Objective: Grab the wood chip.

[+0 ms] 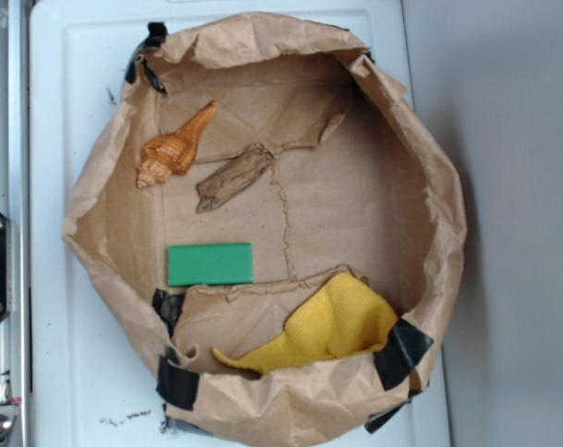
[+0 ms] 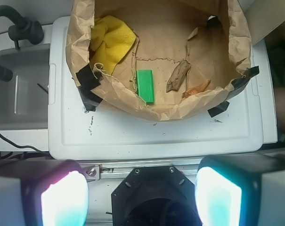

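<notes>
The wood chip (image 1: 233, 179) (image 2: 178, 76) is a rough grey-brown chunk lying flat inside a brown paper bag tray (image 1: 421, 168) (image 2: 81, 52), a little above its middle in the exterior view. An orange spiral seashell (image 1: 177, 147) (image 2: 197, 88) lies just left of it. A flat green block (image 1: 210, 264) (image 2: 145, 86) rests below them. My gripper (image 2: 141, 197) does not appear in the exterior view. In the wrist view its two fingers (image 2: 62, 197) stand far apart with nothing between them, well outside the bag and back from the chip.
A crumpled yellow cloth (image 1: 329, 326) (image 2: 110, 41) lies in the bag's lower right corner. Black tape (image 1: 402, 352) holds the bag's raised rim. The bag sits on a white board (image 1: 76, 112). A grey sink (image 2: 20, 89) lies beside the board.
</notes>
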Robot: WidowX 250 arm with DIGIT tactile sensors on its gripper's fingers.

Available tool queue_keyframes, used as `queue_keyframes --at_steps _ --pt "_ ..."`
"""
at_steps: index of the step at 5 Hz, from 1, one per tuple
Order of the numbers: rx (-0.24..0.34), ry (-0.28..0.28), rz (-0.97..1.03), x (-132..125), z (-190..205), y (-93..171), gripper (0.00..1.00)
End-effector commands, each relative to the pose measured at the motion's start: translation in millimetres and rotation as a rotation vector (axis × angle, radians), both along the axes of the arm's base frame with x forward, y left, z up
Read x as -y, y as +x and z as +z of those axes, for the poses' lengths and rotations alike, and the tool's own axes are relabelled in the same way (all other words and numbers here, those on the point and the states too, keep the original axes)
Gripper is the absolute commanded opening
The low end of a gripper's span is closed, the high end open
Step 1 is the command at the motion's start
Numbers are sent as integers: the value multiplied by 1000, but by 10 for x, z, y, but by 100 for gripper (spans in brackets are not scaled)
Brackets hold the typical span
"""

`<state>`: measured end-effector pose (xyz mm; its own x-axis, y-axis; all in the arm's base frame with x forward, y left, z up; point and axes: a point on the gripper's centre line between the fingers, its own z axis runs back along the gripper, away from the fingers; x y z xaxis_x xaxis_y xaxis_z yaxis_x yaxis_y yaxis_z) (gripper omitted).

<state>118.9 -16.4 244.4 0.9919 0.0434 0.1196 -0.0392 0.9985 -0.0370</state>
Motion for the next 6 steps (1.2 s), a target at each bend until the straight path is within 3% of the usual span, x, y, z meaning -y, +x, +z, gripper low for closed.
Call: queue_keyframes --at_steps 1,3,4,6 --pt "0 0 0 0 0 0 100" --pt "82 3 -83 -70 -89 892 100" --pt "109 51 -151 -152 -339 1221 100" --pt "109 51 -151 -152 -339 1221 100"
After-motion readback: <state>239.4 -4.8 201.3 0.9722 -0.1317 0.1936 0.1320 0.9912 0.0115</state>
